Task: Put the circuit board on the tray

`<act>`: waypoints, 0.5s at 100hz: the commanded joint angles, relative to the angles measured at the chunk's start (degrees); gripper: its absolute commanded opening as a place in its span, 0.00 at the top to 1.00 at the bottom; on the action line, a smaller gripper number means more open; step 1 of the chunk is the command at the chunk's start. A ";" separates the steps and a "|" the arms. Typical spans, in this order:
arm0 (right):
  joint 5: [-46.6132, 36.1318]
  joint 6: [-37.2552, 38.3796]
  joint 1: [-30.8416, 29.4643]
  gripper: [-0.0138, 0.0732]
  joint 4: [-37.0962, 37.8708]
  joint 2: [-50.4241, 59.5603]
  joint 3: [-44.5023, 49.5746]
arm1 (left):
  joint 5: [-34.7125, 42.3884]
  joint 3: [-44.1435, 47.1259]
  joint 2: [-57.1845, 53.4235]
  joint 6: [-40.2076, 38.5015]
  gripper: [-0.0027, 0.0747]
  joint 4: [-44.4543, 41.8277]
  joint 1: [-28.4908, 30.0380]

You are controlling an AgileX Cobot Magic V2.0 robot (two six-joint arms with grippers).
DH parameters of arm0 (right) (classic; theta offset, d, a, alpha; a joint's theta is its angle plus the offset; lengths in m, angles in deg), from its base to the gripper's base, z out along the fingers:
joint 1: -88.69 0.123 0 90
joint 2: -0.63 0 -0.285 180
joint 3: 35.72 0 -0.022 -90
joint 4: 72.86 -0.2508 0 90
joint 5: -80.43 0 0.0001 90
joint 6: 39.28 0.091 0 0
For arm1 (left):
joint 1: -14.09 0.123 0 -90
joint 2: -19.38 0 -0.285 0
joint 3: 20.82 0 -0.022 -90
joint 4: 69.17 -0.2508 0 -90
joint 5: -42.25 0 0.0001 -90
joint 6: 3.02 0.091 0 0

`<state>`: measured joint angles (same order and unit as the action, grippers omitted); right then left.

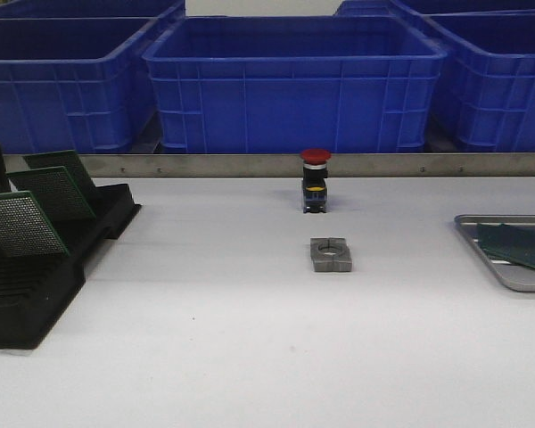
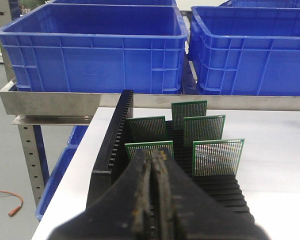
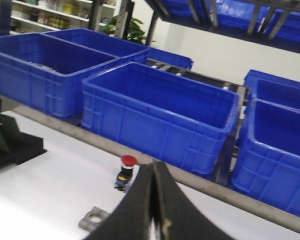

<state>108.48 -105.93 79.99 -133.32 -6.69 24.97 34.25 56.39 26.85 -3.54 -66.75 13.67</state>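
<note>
Though the tray (image 1: 468, 225) is cut off, a circuit board (image 1: 515, 245) lies inside; both arms' fingers (image 2: 152, 192) are closed, empty.

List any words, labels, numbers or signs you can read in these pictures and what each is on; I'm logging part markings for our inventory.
None can be read.
Push button: a yellow band on its body, no lettering clear enough to read.
Circuit boards in the black rack: only hole grids show, no print.
Circuit board on the tray: no markings visible.
Blue bins: plain walls.
Shelf items far back: too blurred to read.
</note>
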 commanded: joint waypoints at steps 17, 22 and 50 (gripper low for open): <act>-13.55 4.00 0.57 0.91 1.40 -1.16 1.19 | 4.93 2.80 -1.81 -0.46 0.99 0.27 0.07; -14.45 8.82 1.48 0.91 7.16 -1.16 1.72 | 4.93 2.80 -1.81 -0.46 0.99 0.27 0.07; -30.61 62.28 7.04 0.91 55.45 0.34 12.84 | 4.93 2.80 -1.81 -0.46 0.99 0.27 0.07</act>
<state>89.69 -59.71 86.06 -91.58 -6.57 34.73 34.25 56.39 26.85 -3.54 -66.75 13.67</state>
